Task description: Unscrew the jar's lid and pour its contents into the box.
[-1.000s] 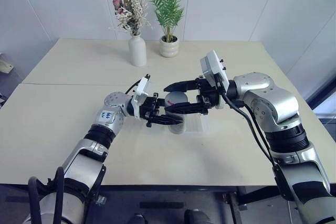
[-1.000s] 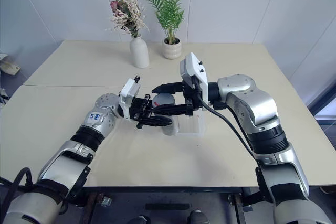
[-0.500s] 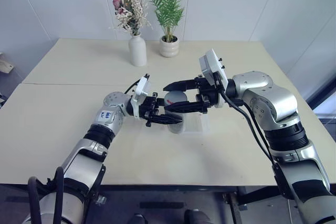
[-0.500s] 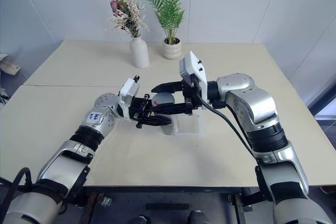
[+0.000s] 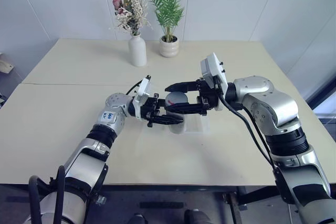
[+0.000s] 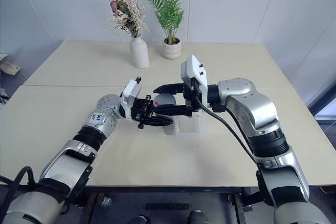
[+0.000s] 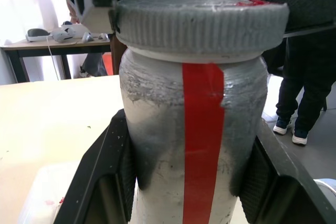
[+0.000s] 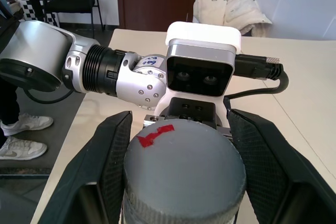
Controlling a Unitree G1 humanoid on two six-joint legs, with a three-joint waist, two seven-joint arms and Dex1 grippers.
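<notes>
One small whitish-grey jar (image 7: pixel 197 145) with a red stripe on its label was held upright in the air over the middle of the desk (image 5: pixel 68 103), just above the clear plastic box (image 6: pixel 193 124) that sat on the desk beneath it; the left pincer (image 5: pixel 169 117) was clamped on the jar's body, one black finger on either side; the right pincer (image 5: pixel 176 96) was clamped on the grey ribbed lid (image 8: pixel 184 174), which was still seated on the jar and bore a small red mark on top. The jar looked rigid and light, its smooth wall likely slippery under twisting force, so a firm hold low on the body seemed wise; the lid's ribbed rim looked like the best place to grip and turn; the thin-walled box seemed light enough to slide if nudged. Counted: one jar, one lid, one box, two pincers; at the far edge of the desk stood one white vase (image 5: pixel 137 51) of dried flowers and one white pot (image 5: pixel 169 47) with a green palm-like plant, both well apart from the work.
</notes>
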